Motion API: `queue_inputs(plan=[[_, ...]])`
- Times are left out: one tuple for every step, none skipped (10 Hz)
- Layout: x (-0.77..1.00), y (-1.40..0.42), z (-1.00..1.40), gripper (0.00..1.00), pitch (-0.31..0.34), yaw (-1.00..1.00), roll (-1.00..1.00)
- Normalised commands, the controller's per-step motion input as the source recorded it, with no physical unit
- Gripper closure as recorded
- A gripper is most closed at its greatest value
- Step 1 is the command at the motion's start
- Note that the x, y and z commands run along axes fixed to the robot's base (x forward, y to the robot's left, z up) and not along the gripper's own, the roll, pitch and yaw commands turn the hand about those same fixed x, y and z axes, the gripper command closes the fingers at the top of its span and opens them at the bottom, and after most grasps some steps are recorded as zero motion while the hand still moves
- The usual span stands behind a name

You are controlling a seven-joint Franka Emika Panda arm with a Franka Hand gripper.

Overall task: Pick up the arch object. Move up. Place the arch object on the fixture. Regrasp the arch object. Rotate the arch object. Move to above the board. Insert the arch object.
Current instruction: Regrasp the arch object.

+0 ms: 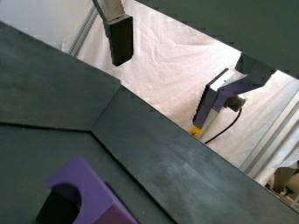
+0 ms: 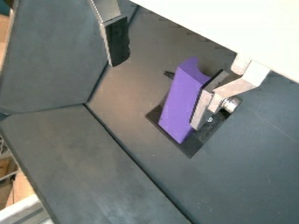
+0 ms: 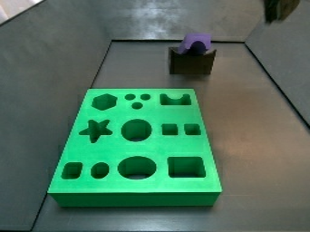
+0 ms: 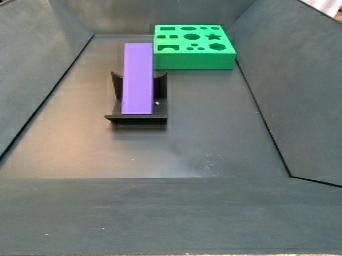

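Jaws of the gripper (image 2: 170, 52) parted, empty — arch object (image 2: 184, 98) apart from them, resting on the fixture (image 4: 135, 109).

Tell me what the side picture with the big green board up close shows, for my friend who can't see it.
A thick bright green board with cut-out holes (hexagon, star, circles, squares, arch) lies on a dark floor. Behind it the long purple arch object rests in the small dark fixture. The gripper is barely visible as a blurred dark shape at the top corner, touching nothing.
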Motion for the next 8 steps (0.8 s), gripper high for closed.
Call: queue_inputs(plan=[[0.06, 0.03, -1.00, 0.00, -0.048, 0.09, 0.15], [0.06, 0.03, -1.00, 0.00, -0.058, 0.08, 0.13], [0.07, 0.03, -1.00, 0.00, -0.068, 0.06, 0.09], [0.09, 0.02, -1.00, 0.00, -0.070, 0.04, 0.07], [0.10, 0.02, -1.00, 0.00, -0.063, 0.02, 0.07], [0.11, 0.01, -1.00, 0.00, -0.062, 0.01, 0.07], [0.10, 0.00, -0.79, 0.00, -0.033, 0.00, 0.07], [0.09, 0.00, -0.67, 0.00, -0.019, -0.01, 0.07]])
